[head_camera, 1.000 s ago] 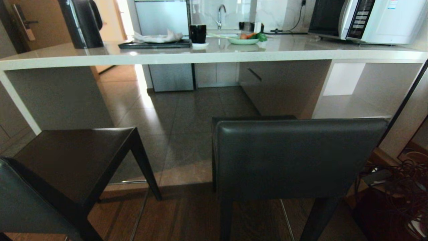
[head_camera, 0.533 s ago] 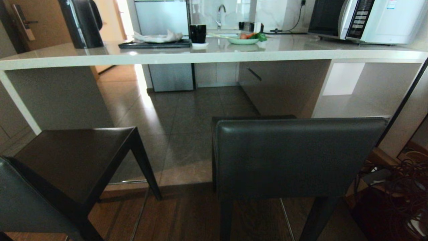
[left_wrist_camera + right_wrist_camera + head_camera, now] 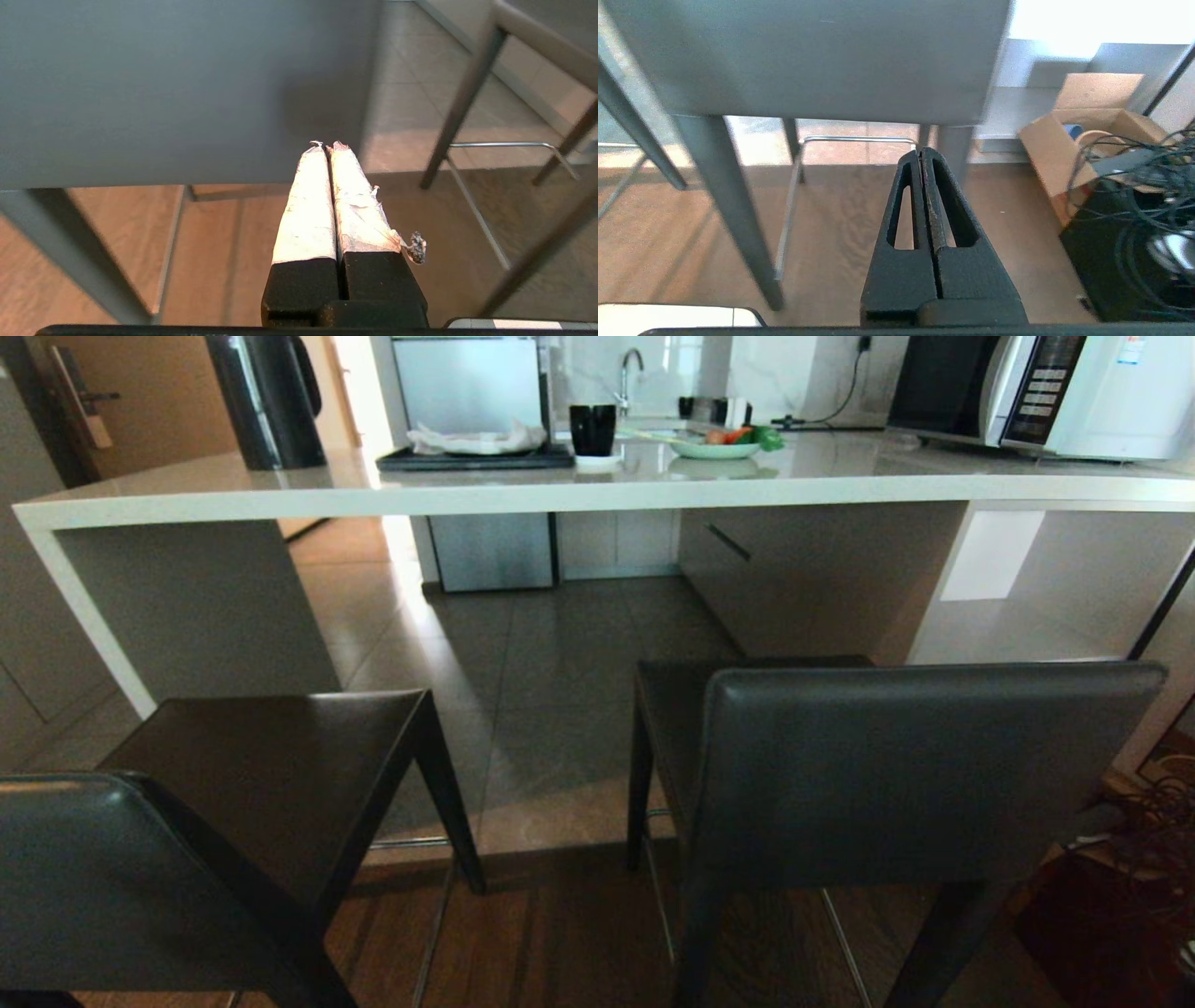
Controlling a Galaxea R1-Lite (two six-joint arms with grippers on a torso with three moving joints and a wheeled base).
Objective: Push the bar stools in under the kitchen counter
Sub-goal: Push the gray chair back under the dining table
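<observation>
Measured from the kitchen counter (image 3: pixel 523 493), a thick, glossy slab of pale speckled stone on a white side panel, both bar stools stand on my side of its front edge, not tucked beneath it. The right stool (image 3: pixel 924 765) faces the counter squarely, its low backrest a smooth rectangle of dark grey leather with rounded corners, the flat dark seat reaching toward the counter's open shelves. The left stool (image 3: pixel 252 784) sits nearer the counter's side panel and also faces the counter squarely, its square seat dark and faintly shiny, its slim legs tapering to the brown wood floor, which gives way to glossy grey tile under the slab. My left gripper (image 3: pixel 327 145) has its two tape-wrapped, frayed fingers pressed together, empty, low behind the left stool's backrest. My right gripper (image 3: pixel 920 150), matte black with slotted triangular fingers, is likewise closed on nothing, low behind the right stool, with its thin metal footrest bar (image 3: pixel 859 138) beyond the tips.
</observation>
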